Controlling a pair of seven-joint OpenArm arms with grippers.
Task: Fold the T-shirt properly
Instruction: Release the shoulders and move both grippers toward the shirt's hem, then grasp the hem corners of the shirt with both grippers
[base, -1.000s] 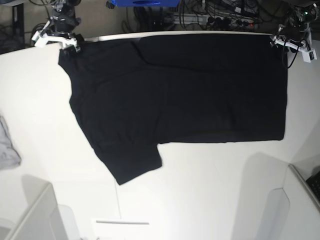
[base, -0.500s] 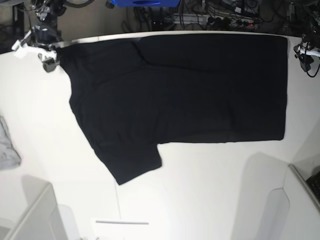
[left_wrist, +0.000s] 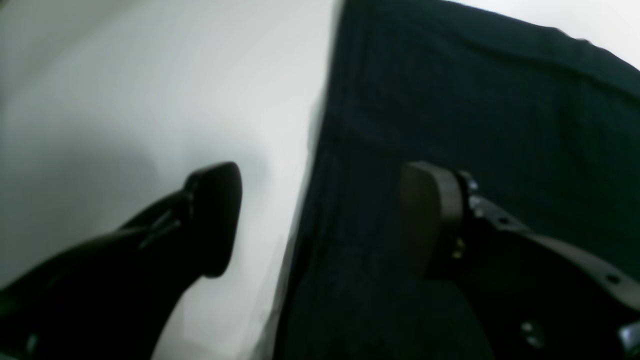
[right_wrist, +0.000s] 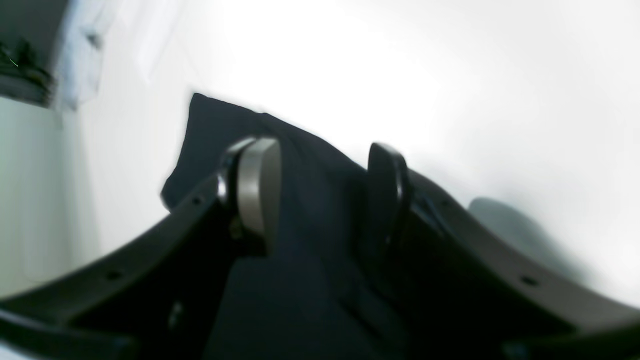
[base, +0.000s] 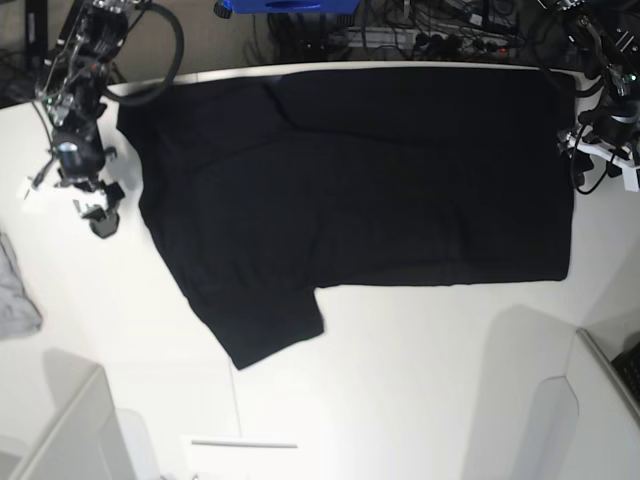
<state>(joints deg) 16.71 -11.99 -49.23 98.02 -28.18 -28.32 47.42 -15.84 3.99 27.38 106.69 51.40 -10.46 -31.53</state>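
The black T-shirt (base: 360, 190) lies spread flat on the white table (base: 420, 360), plain side up, one sleeve (base: 265, 325) pointing toward the front. My left gripper (base: 585, 148) hovers at the shirt's right edge. In the left wrist view it (left_wrist: 320, 215) is open, one finger (left_wrist: 215, 215) over bare table and the other over the T-shirt (left_wrist: 475, 110). My right gripper (base: 95, 210) hangs over bare table just left of the shirt. In the right wrist view it (right_wrist: 320, 192) is open, and the T-shirt (right_wrist: 210, 130) shows beyond its fingers (right_wrist: 257, 185).
A small grey cloth (base: 15, 290) lies at the table's left edge. White bins stand at the front left (base: 70, 430) and front right (base: 600, 400). Cables (base: 450, 30) and a blue object (base: 285, 5) lie behind the table's far edge.
Both grippers have left the shirt's far corners and moved toward the front along its two sides. The shirt itself has stayed where it was.
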